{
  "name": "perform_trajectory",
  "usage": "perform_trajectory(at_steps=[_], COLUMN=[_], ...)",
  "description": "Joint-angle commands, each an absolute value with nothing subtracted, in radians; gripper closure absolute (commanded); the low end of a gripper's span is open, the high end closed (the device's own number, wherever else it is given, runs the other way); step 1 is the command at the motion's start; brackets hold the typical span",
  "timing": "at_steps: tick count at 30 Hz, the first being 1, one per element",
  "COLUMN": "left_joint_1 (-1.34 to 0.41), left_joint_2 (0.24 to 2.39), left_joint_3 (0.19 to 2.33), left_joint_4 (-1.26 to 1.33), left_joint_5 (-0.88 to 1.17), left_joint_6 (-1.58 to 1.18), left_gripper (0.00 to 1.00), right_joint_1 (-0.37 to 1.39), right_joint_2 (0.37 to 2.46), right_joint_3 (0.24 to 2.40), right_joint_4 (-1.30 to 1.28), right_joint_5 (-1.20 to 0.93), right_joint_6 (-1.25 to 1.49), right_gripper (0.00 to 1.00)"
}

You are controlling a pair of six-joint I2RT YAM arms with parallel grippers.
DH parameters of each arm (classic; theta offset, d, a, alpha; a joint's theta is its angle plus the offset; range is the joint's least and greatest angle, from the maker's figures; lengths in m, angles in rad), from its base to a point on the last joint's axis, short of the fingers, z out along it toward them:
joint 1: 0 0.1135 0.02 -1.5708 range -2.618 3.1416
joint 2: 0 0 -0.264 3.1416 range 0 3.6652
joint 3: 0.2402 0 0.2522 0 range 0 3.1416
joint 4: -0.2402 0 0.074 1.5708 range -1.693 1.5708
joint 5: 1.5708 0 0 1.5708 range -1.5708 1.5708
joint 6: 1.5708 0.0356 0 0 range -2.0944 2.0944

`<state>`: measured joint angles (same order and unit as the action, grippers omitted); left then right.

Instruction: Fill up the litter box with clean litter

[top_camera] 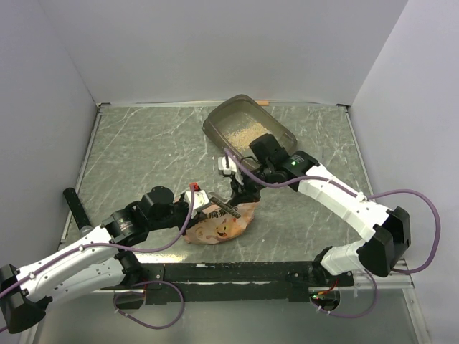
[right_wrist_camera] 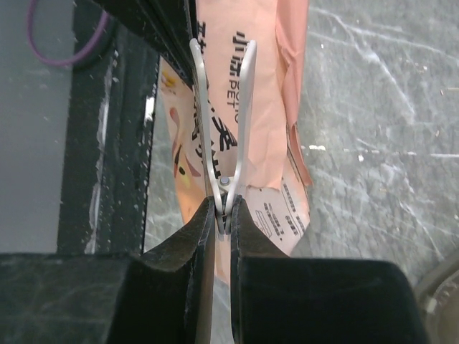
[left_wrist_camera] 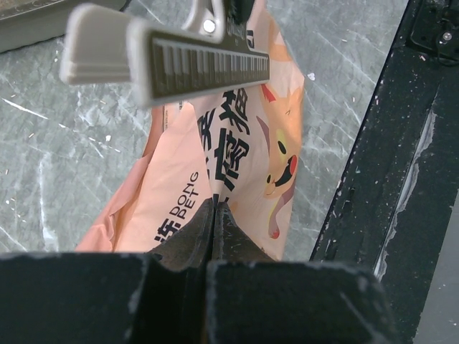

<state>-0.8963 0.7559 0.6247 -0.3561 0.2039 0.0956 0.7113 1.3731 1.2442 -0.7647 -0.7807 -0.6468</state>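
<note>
Grippers, two, both closed on something. Left gripper (left_wrist_camera: pixel 215 215): fingers pinched on the left end of the top edge of the orange-pink printed bag (left_wrist_camera: pixel 179 179). Right gripper (right_wrist_camera: pixel 224 211): fingers closed on the hinge end of a grey bag clip (right_wrist_camera: pixel 242 107), whose two arms splay apart over the bag's top. Whether the bag's mouth sits between those arms, I cannot tell.

Bag: held up by its top edge, upright over the marbled table (top_camera: pixel 143 150), centre-near, between the two grippers.

Litter box (top_camera: pixel 237 100): far of centre, slightly right, set at an angle, close to the back wall (top_camera: pixel 215 50). The right arm reaches over the table just near of it.

Clean litter (top_camera: pixel 247 129): pale granules covering part of the box floor, a thin layer as far as can be seen.

Progress, as judged: some litter is in the box, so filling is at least begun. The slack bag and the work at the clip suggest closing up or opening for more; which one is not shown.

Room: the black rail (top_camera: pixel 237 272) runs just beside the bag's near side, so little margin there. The table is open to the left and far left. The box lies tight to the far side.
</note>
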Motion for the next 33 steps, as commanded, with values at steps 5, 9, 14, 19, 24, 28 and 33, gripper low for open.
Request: perform_trajectory(at_steps=[5, 9, 14, 19, 24, 28, 33], left_joint_1=[-0.899, -0.904, -0.908, -0.911, -0.914, -0.917, -0.917], left_joint_2=[0.729, 0.723, 0.718, 0.709, 0.703, 0.701, 0.698], left_joint_3=[0.641, 0.641, 0.641, 0.638, 0.637, 0.637, 0.635], left_joint_4=[-0.291, -0.291, -0.293, -0.293, -0.291, -0.293, -0.291], left_joint_5=[0.17, 0.164, 0.163, 0.158, 0.153, 0.152, 0.15], left_joint_6=[0.083, 0.081, 0.081, 0.081, 0.083, 0.083, 0.084], left_gripper=[0.99, 0.99, 0.99, 0.99, 0.99, 0.99, 0.99], right_joint_1=[0.798, 0.815, 0.833, 0.844, 0.842, 0.844, 0.844], right_joint_2=[1.362, 1.368, 1.377, 1.382, 1.371, 1.382, 1.387], right_joint_3=[1.328, 1.374, 1.422, 1.47, 1.493, 1.474, 1.378], right_joint_4=[-0.977, -1.021, -1.042, -1.058, -1.054, -1.035, -0.95], right_joint_5=[-0.491, -0.408, -0.359, -0.351, -0.364, -0.399, -0.468], right_joint_6=[-0.704, -0.709, -0.712, -0.713, -0.713, -0.712, -0.689], right_gripper=[1.0, 1.0, 1.0, 1.0, 1.0, 1.0, 1.0])
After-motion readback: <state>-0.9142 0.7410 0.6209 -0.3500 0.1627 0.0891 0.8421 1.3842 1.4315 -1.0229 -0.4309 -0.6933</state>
